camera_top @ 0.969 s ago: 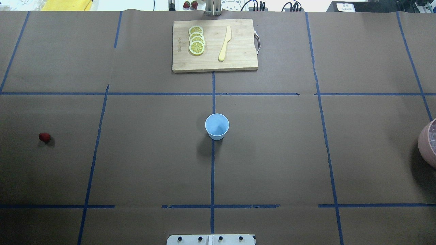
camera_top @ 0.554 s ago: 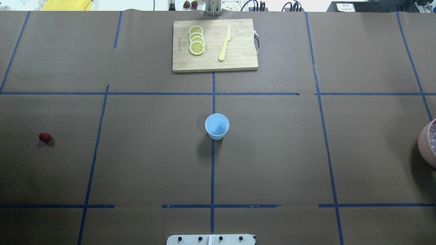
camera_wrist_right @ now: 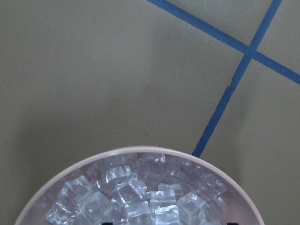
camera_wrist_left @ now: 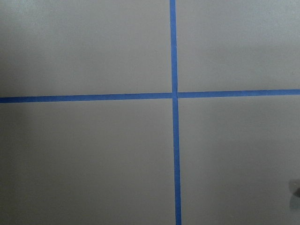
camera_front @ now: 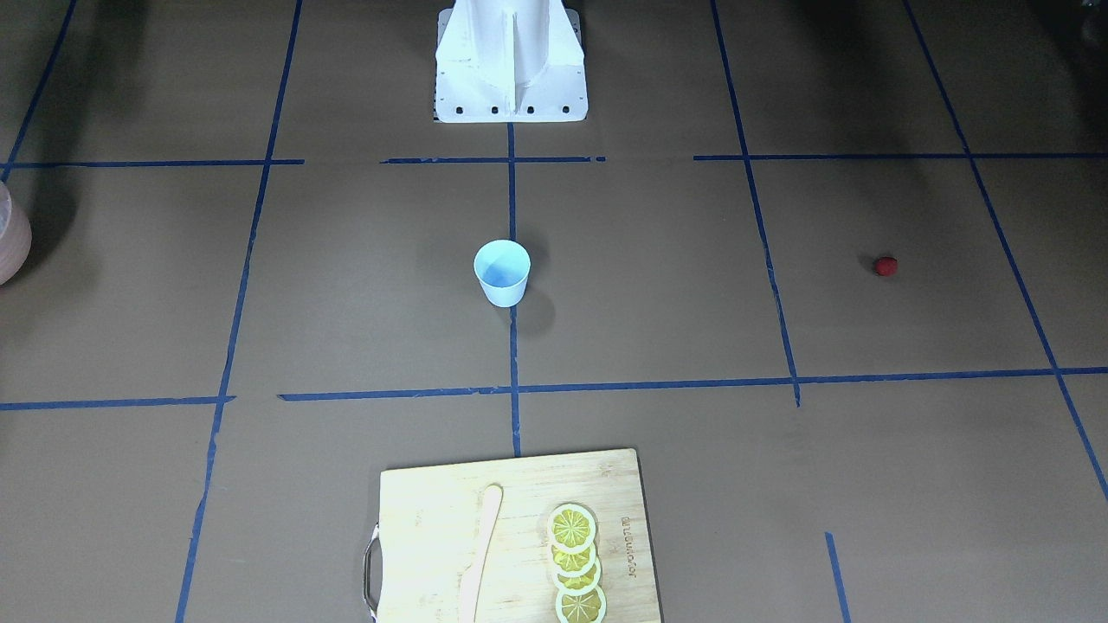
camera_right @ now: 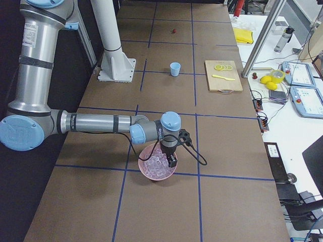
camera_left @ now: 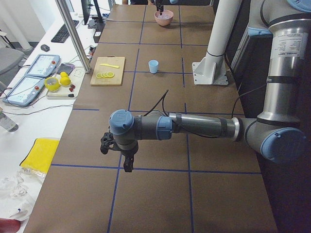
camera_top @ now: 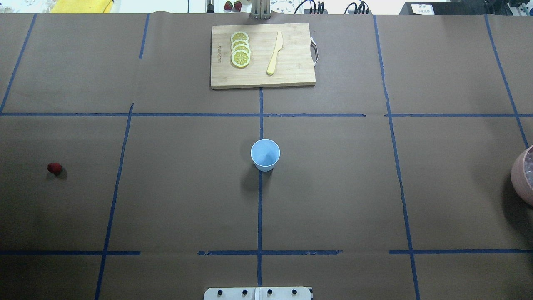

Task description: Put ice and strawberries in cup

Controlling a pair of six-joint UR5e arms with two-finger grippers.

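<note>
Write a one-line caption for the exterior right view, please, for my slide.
Right pincer hovers over the pink bowl of ice; the blue cup stands farther along the table.

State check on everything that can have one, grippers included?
cup: upright, empty.
strawberry: on the table, outside the cup.
ice: piled in the pink bowl.
left gripper: over bare table; jaws, cannot tell.
right gripper: over the ice; jaws open.
lemon slices: overlapped in a row on the cutting board.
knife: flat on the board.
</note>
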